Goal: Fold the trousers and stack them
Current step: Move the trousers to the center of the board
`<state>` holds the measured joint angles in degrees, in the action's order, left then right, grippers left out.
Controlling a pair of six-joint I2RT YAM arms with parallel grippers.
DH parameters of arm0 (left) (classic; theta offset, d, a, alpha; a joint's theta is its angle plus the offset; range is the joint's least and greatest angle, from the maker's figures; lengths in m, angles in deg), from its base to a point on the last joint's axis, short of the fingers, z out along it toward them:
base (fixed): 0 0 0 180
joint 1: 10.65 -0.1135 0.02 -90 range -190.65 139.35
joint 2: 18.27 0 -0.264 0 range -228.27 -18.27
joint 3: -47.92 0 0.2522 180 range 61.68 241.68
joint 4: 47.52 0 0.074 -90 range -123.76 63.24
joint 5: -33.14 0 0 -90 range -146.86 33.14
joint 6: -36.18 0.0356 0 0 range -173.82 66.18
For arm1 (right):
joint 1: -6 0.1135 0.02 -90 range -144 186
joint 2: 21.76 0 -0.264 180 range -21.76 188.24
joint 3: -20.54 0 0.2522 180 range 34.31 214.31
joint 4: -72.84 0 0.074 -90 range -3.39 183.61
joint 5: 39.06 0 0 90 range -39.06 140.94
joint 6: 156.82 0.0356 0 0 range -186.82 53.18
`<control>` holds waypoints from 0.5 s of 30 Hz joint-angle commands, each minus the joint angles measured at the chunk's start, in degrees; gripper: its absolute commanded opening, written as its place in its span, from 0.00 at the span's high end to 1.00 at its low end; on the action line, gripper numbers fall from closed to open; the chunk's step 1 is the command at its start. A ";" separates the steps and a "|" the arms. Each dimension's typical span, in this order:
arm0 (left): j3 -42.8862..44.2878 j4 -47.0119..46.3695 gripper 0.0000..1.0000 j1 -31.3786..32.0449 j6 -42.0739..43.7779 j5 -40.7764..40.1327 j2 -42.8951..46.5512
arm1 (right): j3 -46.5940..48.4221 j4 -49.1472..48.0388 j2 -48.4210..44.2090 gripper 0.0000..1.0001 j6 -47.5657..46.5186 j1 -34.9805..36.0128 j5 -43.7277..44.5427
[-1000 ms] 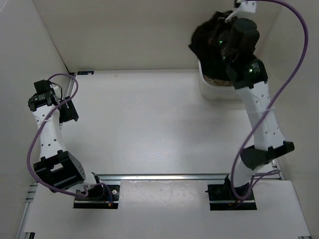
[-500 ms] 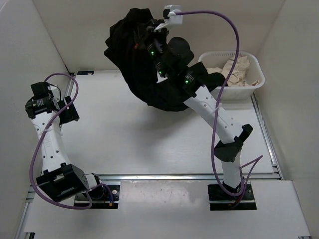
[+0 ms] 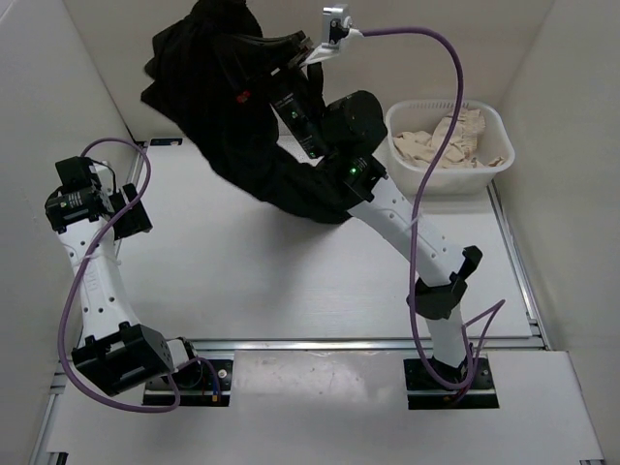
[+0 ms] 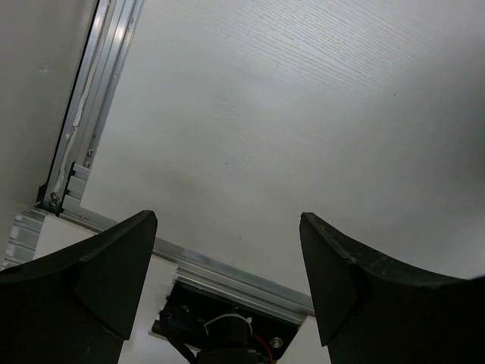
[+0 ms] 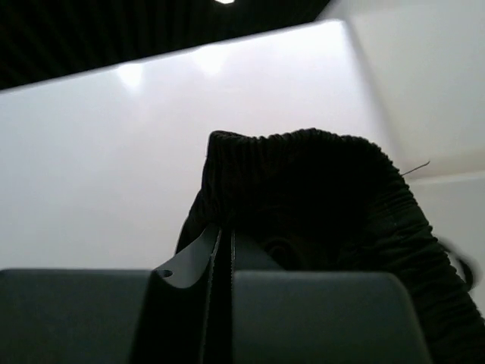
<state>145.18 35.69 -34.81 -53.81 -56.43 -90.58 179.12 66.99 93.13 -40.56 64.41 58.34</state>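
The black trousers (image 3: 228,107) hang in a bunched mass high over the back left-centre of the table, their lower end trailing toward the middle. My right gripper (image 3: 254,46) is shut on them near the ribbed waistband (image 5: 318,189), which fills the right wrist view above the closed jaws. My left gripper (image 3: 131,215) is open and empty at the left side of the table; the left wrist view (image 4: 227,250) shows bare tabletop, the near rail and a black arm base between its fingers (image 4: 114,265).
A white basket (image 3: 494,121) stands at the back right, holding beige frilly garments (image 3: 446,140). White walls enclose the table on the left, back and right. An aluminium rail (image 3: 320,344) runs along the near edge by the arm bases.
My right arm has lifted the trousers out of the basket and swung them leftward across the back of the table, higher up. The left arm has barely moved.
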 commanded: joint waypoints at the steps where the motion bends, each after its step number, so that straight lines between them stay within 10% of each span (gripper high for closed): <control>1: 2.01 0.51 0.12 0.26 -0.01 -0.25 1.47 | 2.59 -10.98 -4.83 1.00 1.53 0.83 -5.38; 5: 2.01 0.51 0.11 0.26 -0.01 0.36 0.95 | -9.68 1.99 -14.14 1.00 -6.39 -0.40 6.98; 12: 4.82 0.42 0.06 0.26 -0.01 -0.35 -4.49 | -65.95 20.79 -43.99 0.99 3.58 -8.56 35.54; 15: 7.19 2.87 0.06 1.48 -0.01 5.54 -6.61 | -78.86 38.03 -55.33 0.62 13.96 -12.52 42.16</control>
<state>149.16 36.61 -34.66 -53.83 -55.78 -96.03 110.05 87.18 46.70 -37.28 55.12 85.46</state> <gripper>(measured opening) 0.939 0.279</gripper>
